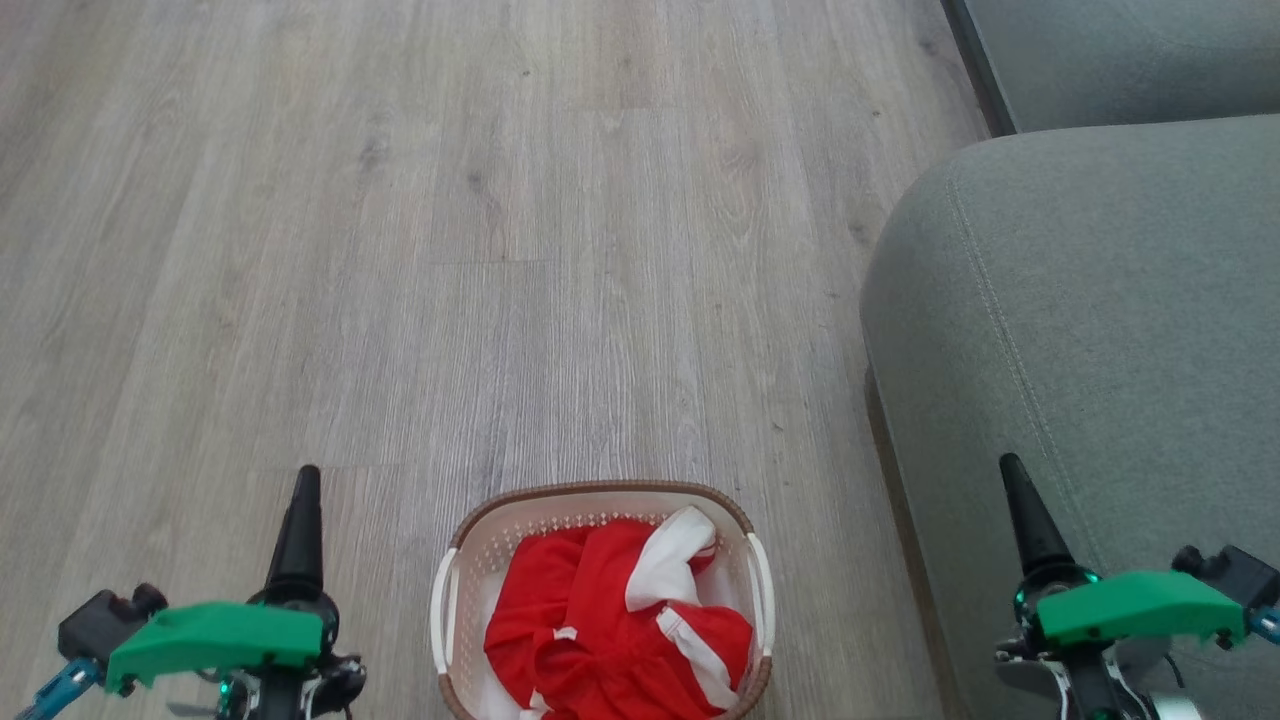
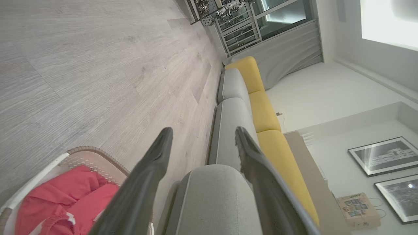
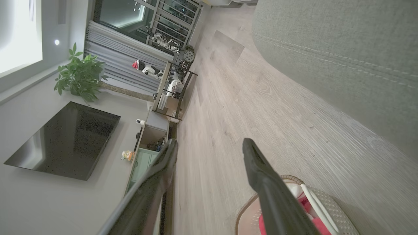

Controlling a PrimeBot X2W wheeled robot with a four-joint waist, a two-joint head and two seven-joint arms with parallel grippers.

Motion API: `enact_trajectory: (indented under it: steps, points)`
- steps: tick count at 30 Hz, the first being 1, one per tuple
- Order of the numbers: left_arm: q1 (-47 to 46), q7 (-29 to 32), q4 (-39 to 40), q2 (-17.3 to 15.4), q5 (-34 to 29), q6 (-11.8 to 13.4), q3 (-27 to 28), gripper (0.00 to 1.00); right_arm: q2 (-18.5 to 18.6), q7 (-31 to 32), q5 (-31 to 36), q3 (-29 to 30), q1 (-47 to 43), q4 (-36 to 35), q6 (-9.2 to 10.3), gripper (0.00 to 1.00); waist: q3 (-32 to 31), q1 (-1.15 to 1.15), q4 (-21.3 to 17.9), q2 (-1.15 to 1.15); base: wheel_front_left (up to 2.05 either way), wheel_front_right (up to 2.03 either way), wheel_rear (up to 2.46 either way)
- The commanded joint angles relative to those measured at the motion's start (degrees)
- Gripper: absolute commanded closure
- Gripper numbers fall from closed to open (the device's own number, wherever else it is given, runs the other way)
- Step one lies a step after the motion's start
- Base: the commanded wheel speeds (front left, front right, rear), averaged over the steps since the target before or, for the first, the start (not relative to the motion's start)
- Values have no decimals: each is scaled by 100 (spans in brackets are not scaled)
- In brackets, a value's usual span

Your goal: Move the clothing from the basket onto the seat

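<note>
Grey wood-plank floor (image 1: 500, 250) fills the left and centre of the head view. The seat (image 1: 1100, 350) occupies the right side, and its rounded edge lies near the basket (image 1: 600, 492). The basket is set at bottom centre, presumably within reach of both arms. The clothing (image 1: 590, 620), red with white trim, is heaped inside the basket; none is laid on the seat. The left gripper (image 2: 204, 130) and right gripper (image 3: 210, 142) are held released and empty, flanking the basket. Only bare floor separates basket and seat. The woven rim is judged the sole obstruction. A television (image 3: 65, 140) stands well apart.
</note>
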State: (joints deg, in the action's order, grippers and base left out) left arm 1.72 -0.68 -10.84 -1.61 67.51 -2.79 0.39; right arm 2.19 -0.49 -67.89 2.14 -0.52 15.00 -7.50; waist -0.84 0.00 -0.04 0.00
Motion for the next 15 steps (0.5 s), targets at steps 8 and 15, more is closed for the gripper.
enact_trajectory:
  steps: [8, 15]
  points:
    - [-44, -173, 387, -74, -789, 136, -28, 0, 47, -175, 685, -200, 236, -337, 0, 0, -9, 0, -4, 0, 0, 0, 0]
    - [37, -290, 481, -83, -1607, 188, -96, 0, 49, -294, 1211, -309, 234, -348, 0, 0, -17, 0, -7, 0, 0, 0, 0]
